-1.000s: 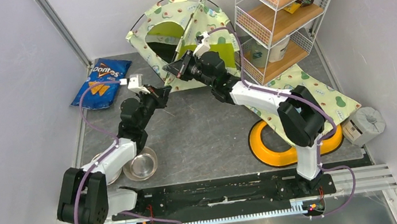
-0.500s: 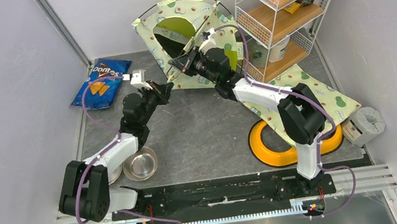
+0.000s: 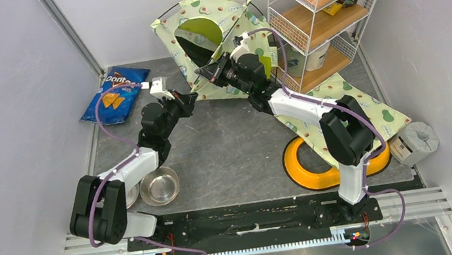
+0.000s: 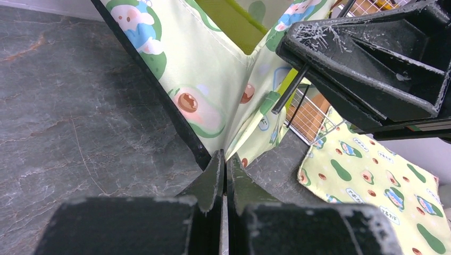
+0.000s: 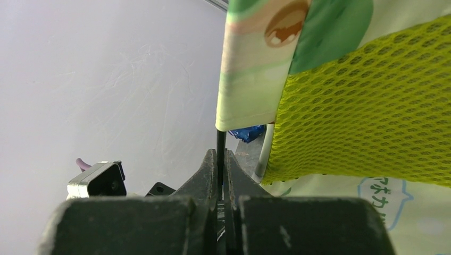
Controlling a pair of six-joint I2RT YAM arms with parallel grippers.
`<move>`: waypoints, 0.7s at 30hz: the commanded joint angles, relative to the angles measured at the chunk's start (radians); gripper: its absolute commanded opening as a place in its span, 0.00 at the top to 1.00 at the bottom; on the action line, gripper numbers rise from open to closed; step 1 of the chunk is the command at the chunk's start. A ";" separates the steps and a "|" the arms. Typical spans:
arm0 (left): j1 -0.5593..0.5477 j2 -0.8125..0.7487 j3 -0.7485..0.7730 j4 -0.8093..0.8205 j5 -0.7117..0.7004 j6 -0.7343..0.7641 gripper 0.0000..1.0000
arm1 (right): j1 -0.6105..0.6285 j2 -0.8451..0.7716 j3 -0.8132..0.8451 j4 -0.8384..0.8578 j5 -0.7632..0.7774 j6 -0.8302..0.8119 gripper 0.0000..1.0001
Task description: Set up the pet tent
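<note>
The jaws of the right gripper are pressed on a thin black pole, which comes out of the printed fabric sleeve just above the fingertips. The jaws of the left gripper are pressed together too. Their tips touch the low near corner of the pet tent, where the black edge strip meets the fabric seam. I cannot tell if some fabric is caught between them.

The pet tent stands at the far middle of the grey table, close to the back wall and just left of the wire shelf. Its round doorway with the lime-green lining faces near and left. A black pole arches over its top. Both arms reach to its near side, the left one from the left, the right one from the right.

A blue Doritos bag lies far left, close beside the tent. The flat mat with the same print lies on the right, near the shelf.
</note>
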 commanded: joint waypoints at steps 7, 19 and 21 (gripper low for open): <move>0.035 0.037 -0.050 -0.233 -0.049 0.055 0.98 | -0.174 -0.048 0.019 0.068 0.385 0.018 1.00; 0.044 0.047 -0.046 -0.240 -0.044 0.041 0.98 | -0.191 -0.067 -0.008 0.088 0.465 0.029 1.00; 0.044 0.045 -0.046 -0.240 -0.043 0.038 0.98 | -0.193 -0.074 -0.021 0.097 0.487 0.028 1.00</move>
